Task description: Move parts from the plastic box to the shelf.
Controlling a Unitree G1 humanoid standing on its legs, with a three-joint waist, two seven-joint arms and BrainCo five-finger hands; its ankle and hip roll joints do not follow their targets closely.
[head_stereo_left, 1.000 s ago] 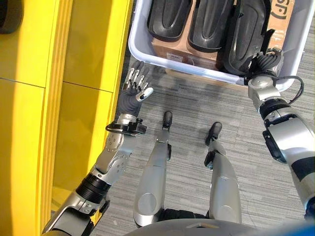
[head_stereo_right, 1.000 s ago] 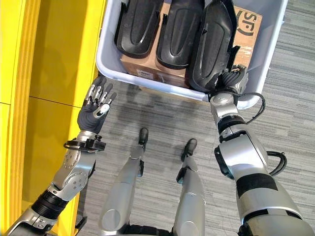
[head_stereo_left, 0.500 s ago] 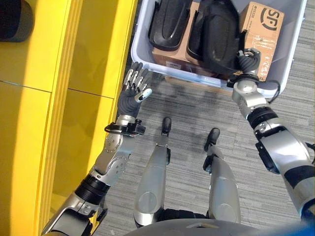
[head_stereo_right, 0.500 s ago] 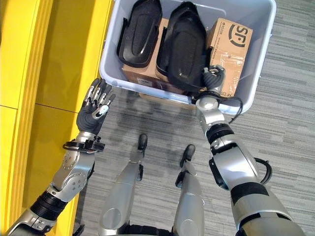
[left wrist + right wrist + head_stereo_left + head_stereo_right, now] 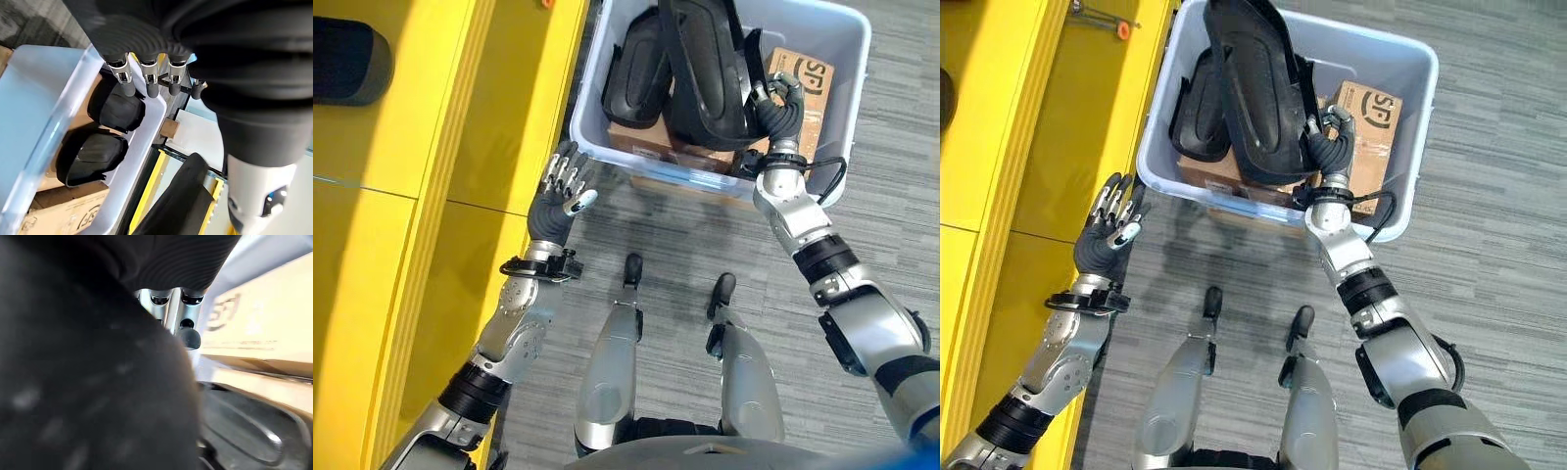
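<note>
Black moulded part (image 5: 1253, 93) stands tilted up out of the plastic box (image 5: 1408, 186) at 12 o'clock, the right hand (image 5: 1330, 147) curled around its lower edge. Left hand (image 5: 556, 196), fingers straight and apart, hangs at 9 o'clock beside the yellow shelf (image 5: 431, 215), holding nothing.

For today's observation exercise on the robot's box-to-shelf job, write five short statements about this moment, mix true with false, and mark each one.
1. The right hand is closed on a black moulded part raised above the plastic box. True.
2. The left hand holds a black part. False: its fingers are straight and hold nothing, beside the yellow shelf.
3. A brown cardboard box lies inside the plastic box. True.
4. The plastic box stands on top of the yellow shelf. False: it stands on the grey carpet beside the shelf.
5. No other black part is left in the box. False: another black part lies there.
</note>
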